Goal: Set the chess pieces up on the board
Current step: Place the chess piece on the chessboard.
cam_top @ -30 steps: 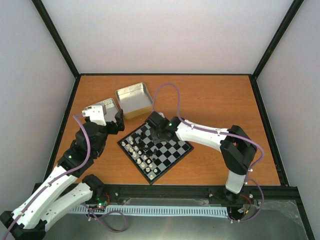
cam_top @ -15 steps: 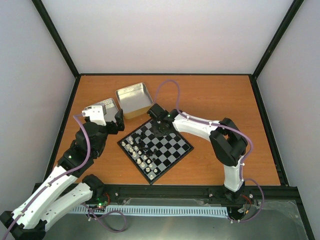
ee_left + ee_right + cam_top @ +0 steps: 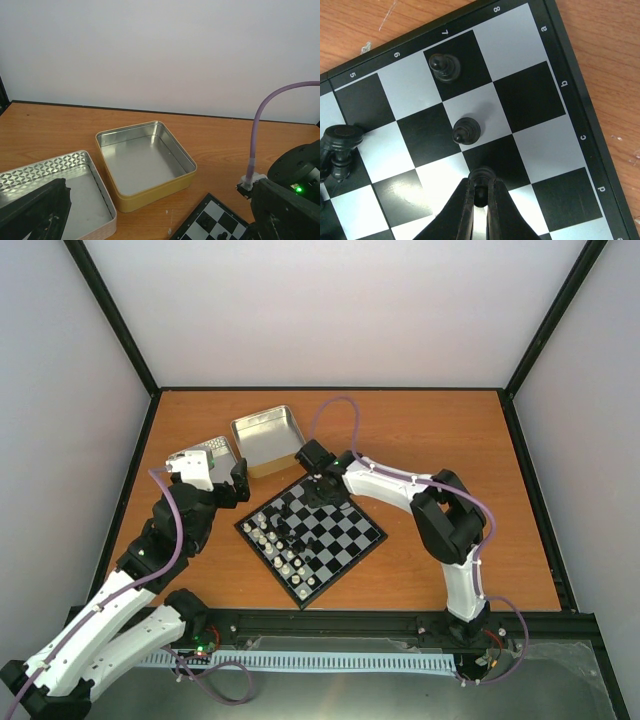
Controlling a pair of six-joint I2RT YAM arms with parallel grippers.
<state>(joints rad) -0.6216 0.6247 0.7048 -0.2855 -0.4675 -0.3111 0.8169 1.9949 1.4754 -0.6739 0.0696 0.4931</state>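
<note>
The board [image 3: 350, 545] lies turned like a diamond in the middle of the table. White pieces [image 3: 272, 545] stand in rows along its near-left side, and black pieces [image 3: 290, 508] stand toward its far-left side. My right gripper [image 3: 318, 485] is over the board's far corner. In the right wrist view it [image 3: 480, 194] is shut on a black pawn [image 3: 481, 176] just above the board [image 3: 530, 100]. Two black pawns [image 3: 466, 131] [image 3: 445, 66] stand ahead of it. My left gripper [image 3: 240, 488] hovers left of the board, open and empty; only one finger [image 3: 40, 215] shows.
A gold-sided tin [image 3: 268, 435] [image 3: 145, 162] and a patterned silver tin [image 3: 212, 452] [image 3: 75, 190] sit behind the board's left side, both empty. A taller black piece [image 3: 340, 145] stands at the left of the right wrist view. The right arm's wrist [image 3: 290, 200] is close to my left gripper.
My right gripper has moved down and toward the board's far corner, and its elbow has folded in. The left arm has not moved.
</note>
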